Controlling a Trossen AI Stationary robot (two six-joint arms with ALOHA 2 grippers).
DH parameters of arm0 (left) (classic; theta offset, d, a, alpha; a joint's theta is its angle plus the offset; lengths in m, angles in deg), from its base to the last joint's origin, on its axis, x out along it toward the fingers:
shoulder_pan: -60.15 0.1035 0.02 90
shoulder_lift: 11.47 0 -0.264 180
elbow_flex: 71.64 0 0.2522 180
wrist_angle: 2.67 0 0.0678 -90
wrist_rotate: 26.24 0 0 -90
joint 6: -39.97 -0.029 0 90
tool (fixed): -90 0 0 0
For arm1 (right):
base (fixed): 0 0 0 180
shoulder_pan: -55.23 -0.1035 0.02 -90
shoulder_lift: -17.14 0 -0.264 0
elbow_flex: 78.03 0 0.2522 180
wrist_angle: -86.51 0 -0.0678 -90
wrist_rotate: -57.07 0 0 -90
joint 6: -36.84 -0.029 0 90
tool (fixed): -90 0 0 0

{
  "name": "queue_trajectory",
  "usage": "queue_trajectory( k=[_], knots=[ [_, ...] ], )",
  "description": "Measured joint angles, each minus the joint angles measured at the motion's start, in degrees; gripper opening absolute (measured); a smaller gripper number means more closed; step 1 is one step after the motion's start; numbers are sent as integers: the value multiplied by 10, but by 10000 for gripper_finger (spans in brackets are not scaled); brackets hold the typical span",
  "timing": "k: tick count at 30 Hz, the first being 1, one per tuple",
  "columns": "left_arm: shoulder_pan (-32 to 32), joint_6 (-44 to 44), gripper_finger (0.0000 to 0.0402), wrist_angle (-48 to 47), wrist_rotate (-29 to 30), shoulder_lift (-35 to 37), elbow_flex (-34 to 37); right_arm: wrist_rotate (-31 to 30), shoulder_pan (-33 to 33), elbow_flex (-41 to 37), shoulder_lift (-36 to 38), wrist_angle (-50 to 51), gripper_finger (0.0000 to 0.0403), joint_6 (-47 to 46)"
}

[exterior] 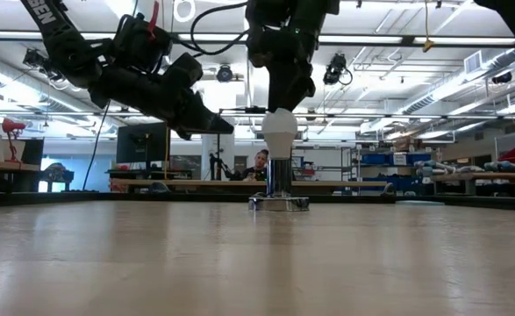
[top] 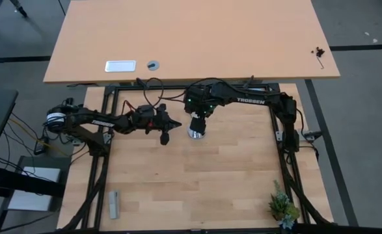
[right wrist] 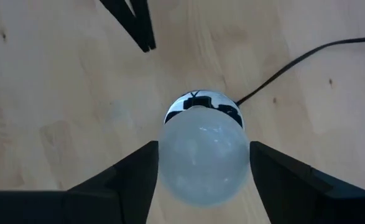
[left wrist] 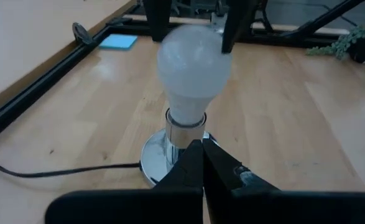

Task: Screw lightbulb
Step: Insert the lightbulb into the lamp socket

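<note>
**Right gripper holds the bulb on top of the socket, left arm waits beside**

The lightbulb (left wrist: 190, 65) stands upright with its narrow neck in the silver socket base (left wrist: 163, 158), which sits on the wooden table (top: 197, 188) a little toward the far side, near the middle. A black cord (left wrist: 58, 170) runs from the base across the table.

The right gripper (right wrist: 202, 163) comes down on the bulb from straight above. In the right wrist view its two fingers (right wrist: 129, 177) stand one on each side of the white globe and seem to touch the glass, so the jaws are closed on the lightbulb. I judge this grip from above is chosen because the wrist can then turn around the vertical axis of the bulb, which is the same axis as the thread. The bulb looks straight, not tilted, and this is good for the thread to catch.

The left gripper (left wrist: 202, 163) hangs above the table, just to the left of the socket and apart from it, pointing toward the base. Its jaws are pressed together and hold nothing. Probably it waits there to be ready to steady the base if this one begins to turn with the bulb.

How deep the neck is already screwed I cannot tell; only the white neck shows above the socket.
</note>
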Motion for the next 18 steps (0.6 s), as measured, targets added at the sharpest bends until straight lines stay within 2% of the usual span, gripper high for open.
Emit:
queue_trajectory(
  k=[9,18],
  knots=[
    [-2,31,1,113,0,-102,-6,-2,0,54,0,19,278,24],
    [-21,30,1,121,1,-199,-66,-5,1,75,1,66,289,55]
  ],
)
